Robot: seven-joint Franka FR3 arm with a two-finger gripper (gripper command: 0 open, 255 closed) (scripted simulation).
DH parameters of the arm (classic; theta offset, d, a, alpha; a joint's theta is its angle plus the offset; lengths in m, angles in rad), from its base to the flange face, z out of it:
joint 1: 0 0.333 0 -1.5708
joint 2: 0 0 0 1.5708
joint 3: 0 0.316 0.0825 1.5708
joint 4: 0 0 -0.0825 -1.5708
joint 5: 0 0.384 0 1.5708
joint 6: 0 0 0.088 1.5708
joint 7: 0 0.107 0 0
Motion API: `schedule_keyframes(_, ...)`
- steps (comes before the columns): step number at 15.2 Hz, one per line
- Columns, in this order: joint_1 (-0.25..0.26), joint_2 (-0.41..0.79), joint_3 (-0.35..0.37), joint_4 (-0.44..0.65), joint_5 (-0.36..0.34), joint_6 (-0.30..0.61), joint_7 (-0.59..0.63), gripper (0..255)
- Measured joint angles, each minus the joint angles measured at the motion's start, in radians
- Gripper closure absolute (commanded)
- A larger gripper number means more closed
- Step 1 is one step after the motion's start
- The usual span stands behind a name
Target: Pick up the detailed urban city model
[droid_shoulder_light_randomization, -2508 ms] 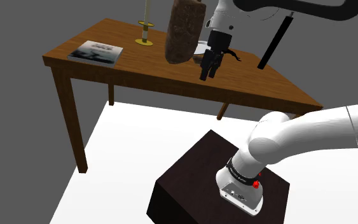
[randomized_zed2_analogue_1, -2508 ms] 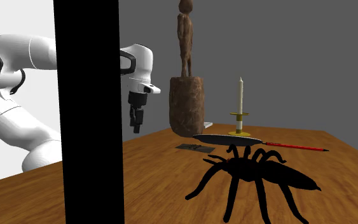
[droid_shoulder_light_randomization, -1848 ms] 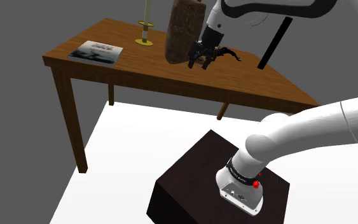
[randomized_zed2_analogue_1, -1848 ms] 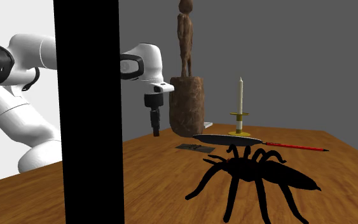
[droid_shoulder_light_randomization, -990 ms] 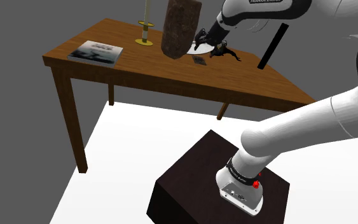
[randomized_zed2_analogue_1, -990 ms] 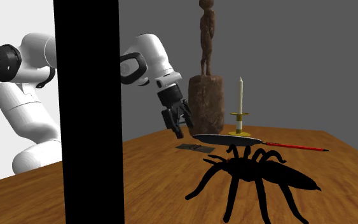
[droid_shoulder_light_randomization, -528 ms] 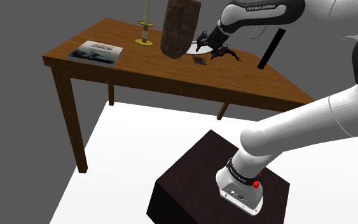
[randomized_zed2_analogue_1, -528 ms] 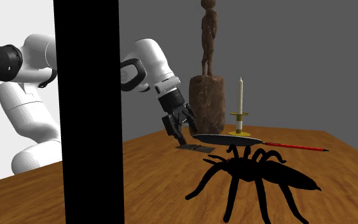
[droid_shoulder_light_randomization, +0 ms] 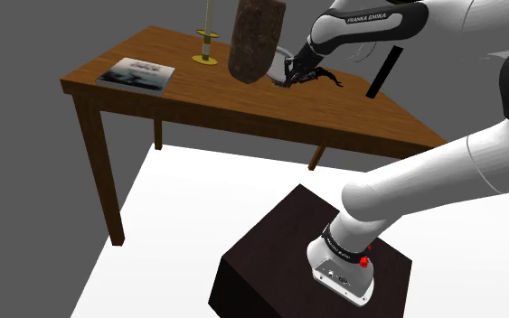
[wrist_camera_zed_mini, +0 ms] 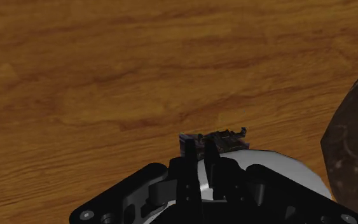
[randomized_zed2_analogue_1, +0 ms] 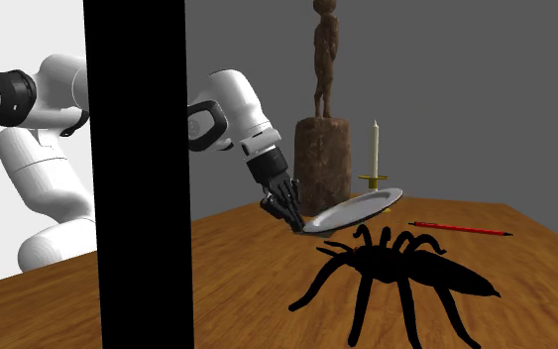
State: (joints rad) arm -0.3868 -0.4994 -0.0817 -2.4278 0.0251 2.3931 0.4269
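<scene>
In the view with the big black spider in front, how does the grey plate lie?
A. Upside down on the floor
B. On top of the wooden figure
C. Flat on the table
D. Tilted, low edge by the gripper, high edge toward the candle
D: the plate slants upward from the gripper toward the candle, and is not level with the table.

Wooden table [droid_shoulder_light_randomization: 352, 113] — book [droid_shoulder_light_randomization: 135, 72], candlestick [randomized_zed2_analogue_1: 374, 154], carved statue [randomized_zed2_analogue_1: 324, 174], tilted plate [randomized_zed2_analogue_1: 356, 209], black spider [randomized_zed2_analogue_1: 405, 270], red pencil [randomized_zed2_analogue_1: 460, 229].
</scene>
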Motion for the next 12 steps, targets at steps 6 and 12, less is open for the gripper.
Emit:
schedule_keyframes(6, 0.0, -0.001, 0.001, 0.001, 0.0, 0.002, 0.0, 255)
schedule_keyframes(12, -0.001, -0.006, 0.002, 0.059, -0.002, -0.067, 0.004, 255)
